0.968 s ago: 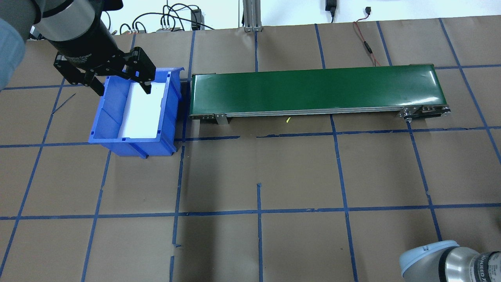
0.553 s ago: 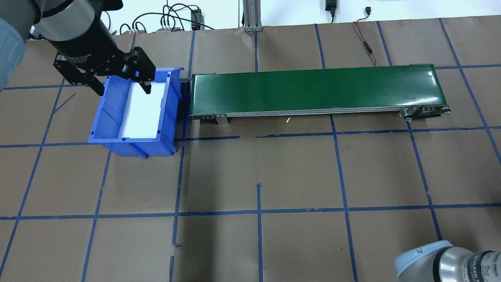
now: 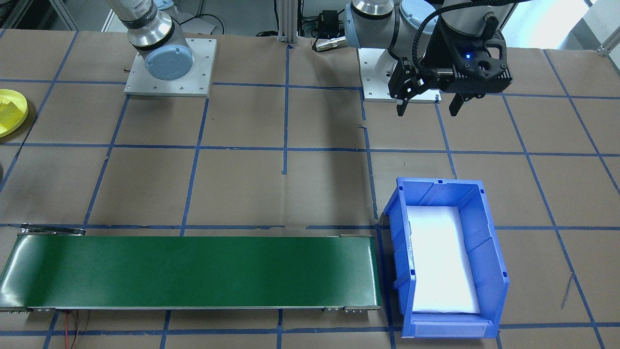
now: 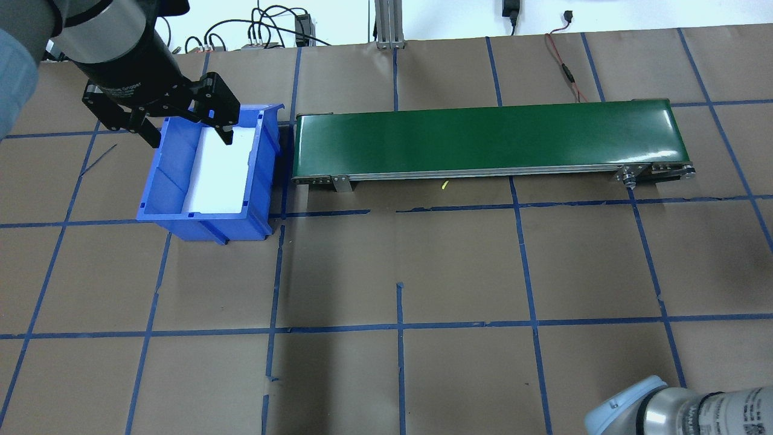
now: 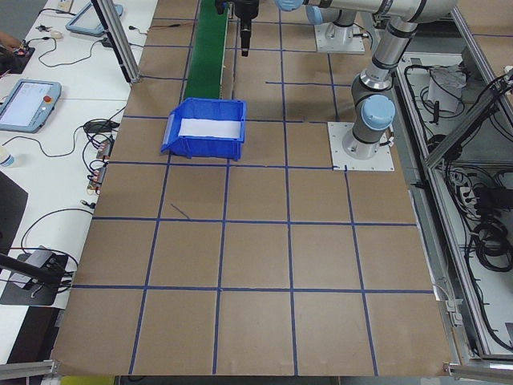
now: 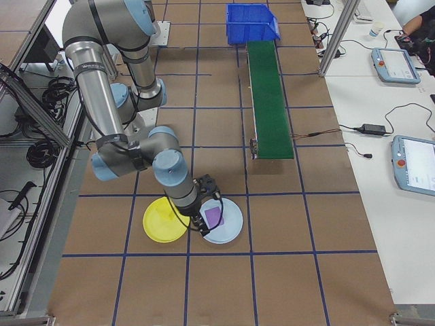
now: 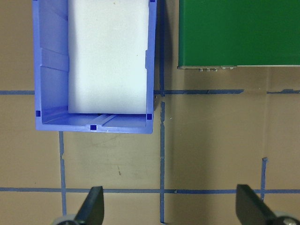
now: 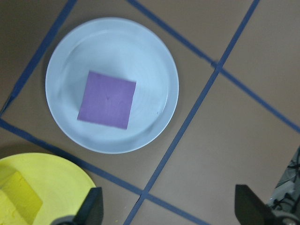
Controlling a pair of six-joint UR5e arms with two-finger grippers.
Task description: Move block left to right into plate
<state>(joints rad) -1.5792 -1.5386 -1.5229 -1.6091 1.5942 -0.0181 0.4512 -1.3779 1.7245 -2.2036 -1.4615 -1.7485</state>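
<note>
The yellow plate (image 8: 61, 183) lies on the table with a yellow block (image 8: 16, 197) in it. Beside it a pale blue plate (image 8: 159, 56) holds a flat purple block (image 8: 107, 99). My right gripper (image 8: 171, 211) hovers open above the two plates, holding nothing; the exterior right view shows it (image 6: 204, 219) over the gap between the yellow plate (image 6: 166, 234) and the pale plate (image 6: 231, 227). The yellow plate (image 3: 14, 128) also shows at the front view's left edge. My left gripper (image 4: 187, 130) hangs open and empty over the blue bin's near end.
A blue bin (image 4: 259, 181) with a white liner stands at one end of a green conveyor belt (image 4: 483, 136), and nothing lies on either. The left arm's base plate (image 3: 402, 92) and the right arm's base plate (image 3: 169, 82) sit near the robot's edge of the table.
The right arm's elbow has slid leftward along the bottom of the overhead view. The left arm and its open gripper have stayed still over the bin.
</note>
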